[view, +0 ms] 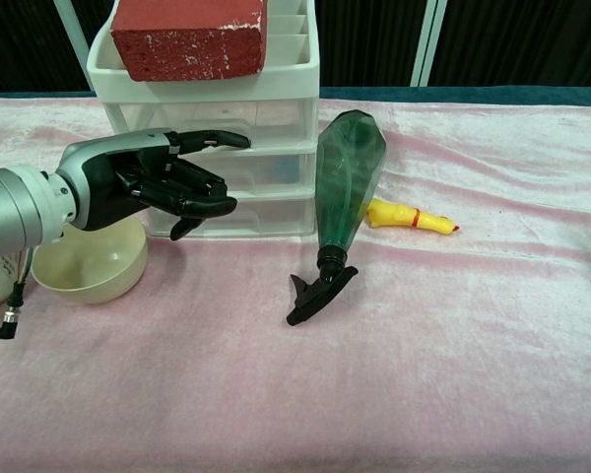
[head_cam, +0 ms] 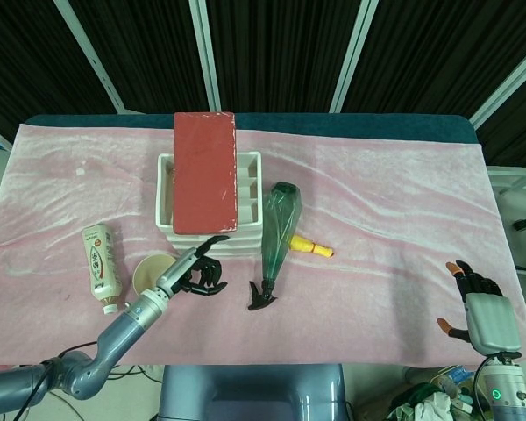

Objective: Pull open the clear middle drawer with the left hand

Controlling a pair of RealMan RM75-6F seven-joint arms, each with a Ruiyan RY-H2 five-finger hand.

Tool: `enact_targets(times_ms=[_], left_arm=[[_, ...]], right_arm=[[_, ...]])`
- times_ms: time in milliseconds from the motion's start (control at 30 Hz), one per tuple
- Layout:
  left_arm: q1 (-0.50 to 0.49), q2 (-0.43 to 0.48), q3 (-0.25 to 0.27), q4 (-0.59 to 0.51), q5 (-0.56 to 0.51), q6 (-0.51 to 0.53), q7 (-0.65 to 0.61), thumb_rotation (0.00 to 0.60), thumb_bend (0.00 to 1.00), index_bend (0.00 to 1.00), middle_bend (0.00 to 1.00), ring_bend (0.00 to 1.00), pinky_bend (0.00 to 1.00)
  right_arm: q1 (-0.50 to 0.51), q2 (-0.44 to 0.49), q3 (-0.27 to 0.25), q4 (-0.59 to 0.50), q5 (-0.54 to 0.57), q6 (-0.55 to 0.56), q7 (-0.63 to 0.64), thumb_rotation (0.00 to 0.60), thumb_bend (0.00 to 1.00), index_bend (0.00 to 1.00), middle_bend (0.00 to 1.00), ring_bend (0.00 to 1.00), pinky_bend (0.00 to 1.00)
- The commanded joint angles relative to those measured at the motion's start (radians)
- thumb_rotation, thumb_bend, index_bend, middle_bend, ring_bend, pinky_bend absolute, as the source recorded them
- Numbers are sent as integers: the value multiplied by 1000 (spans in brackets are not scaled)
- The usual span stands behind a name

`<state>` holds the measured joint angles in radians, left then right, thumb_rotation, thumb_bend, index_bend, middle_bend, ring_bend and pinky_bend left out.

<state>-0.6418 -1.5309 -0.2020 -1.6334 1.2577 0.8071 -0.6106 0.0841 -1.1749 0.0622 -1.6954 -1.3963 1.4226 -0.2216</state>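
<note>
- The white plastic drawer box (view: 212, 128) with three clear fronts stands on the pink cloth (view: 424, 374); the clear middle drawer (view: 266, 169) looks closed.
- A red brick (view: 187, 34) lies on top of the drawer box. That weight should help keep the box from sliding.
- The left hand (view: 148, 187) is right in front of the drawer box, fingers partly curled, holding nothing; one finger reaches toward the drawer's top edge.
- The drawer looks light, stiff and slippery, so hooking under its front lip is best.
- A green spray bottle (view: 347, 182) leans just beside the drawer box.
- The right hand (head_cam: 475, 303) rests far from the drawer box, fingers apart.
</note>
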Motion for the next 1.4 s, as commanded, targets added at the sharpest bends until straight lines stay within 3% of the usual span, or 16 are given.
enact_targets(times_ms=[33, 1400], left_arm=[[-3, -2, -1, 3, -1, -3, 0, 600, 322, 0, 692, 648, 728], [11, 45, 100, -78, 127, 17, -10, 600, 322, 0, 692, 648, 728]], right_arm=[[0, 0, 0, 0, 1, -1, 0, 600, 77, 145, 100, 188, 206], [0, -1, 1, -2, 5, 0, -4, 600, 83, 145, 100, 189, 206]])
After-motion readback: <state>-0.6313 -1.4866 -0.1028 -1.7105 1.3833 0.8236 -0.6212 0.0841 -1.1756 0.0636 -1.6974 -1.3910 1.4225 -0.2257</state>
